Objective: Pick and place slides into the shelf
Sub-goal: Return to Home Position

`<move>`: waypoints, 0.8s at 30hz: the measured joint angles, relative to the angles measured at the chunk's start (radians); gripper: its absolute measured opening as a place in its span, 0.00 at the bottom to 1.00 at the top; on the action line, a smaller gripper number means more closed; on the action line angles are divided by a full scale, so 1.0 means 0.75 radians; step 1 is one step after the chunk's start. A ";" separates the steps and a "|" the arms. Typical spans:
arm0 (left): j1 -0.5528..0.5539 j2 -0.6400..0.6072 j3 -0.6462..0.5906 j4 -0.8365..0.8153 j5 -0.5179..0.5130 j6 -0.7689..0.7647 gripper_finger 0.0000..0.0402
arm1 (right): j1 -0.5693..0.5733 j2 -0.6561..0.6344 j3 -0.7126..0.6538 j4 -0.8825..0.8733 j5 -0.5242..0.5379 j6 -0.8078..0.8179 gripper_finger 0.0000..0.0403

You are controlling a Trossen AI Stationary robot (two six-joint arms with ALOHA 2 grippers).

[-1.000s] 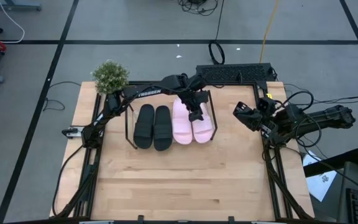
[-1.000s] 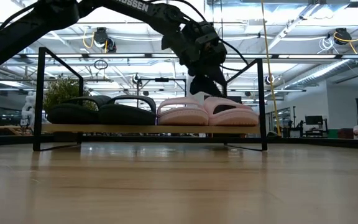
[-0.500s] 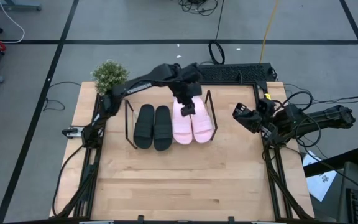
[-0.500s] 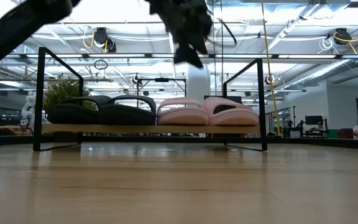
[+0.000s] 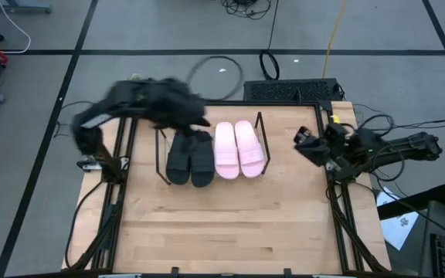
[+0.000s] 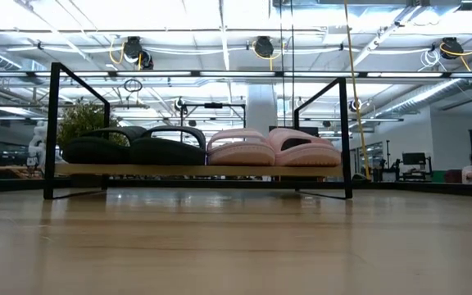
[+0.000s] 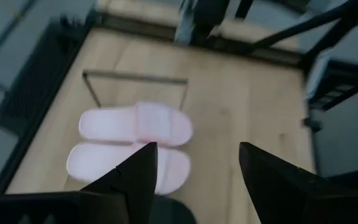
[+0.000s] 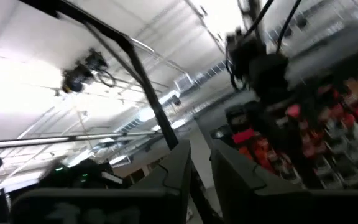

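On the shelf point(image 5: 158, 158), all 4 slides in a row: black pair point(image 5: 190, 157) at the left, pink pair point(image 5: 239, 149) at the right, side by side. Above the pink pair half a second ago, now swung back toward the table's rear left: left gripper point(image 7: 197, 152), fingers spread wide, empty. Nearly gone from the low view. Reads as placing finished, only the retreat left. At the table's right edge, starting to move: right gripper point(image 5: 300, 144), fingers nearly together, holding nothing. Lost in motion blur from above: the left arm's exact pose.
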 joint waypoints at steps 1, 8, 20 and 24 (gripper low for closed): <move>-0.036 -0.046 0.000 0.004 -0.021 -0.013 0.55 | 0.000 -0.033 0.001 -0.010 -0.015 -0.017 0.14; -0.320 -0.281 0.000 -0.031 -0.228 -0.096 0.55 | -0.001 -0.389 0.001 -0.568 -0.018 -0.001 0.13; -1.008 -0.438 -0.162 -0.268 -0.808 -0.576 0.55 | 0.003 -0.695 -0.001 -1.020 -0.055 -0.044 0.13; -1.285 -0.539 -0.459 -0.262 -1.150 -0.992 0.55 | 0.003 -0.708 0.000 -1.030 -0.065 -0.051 0.13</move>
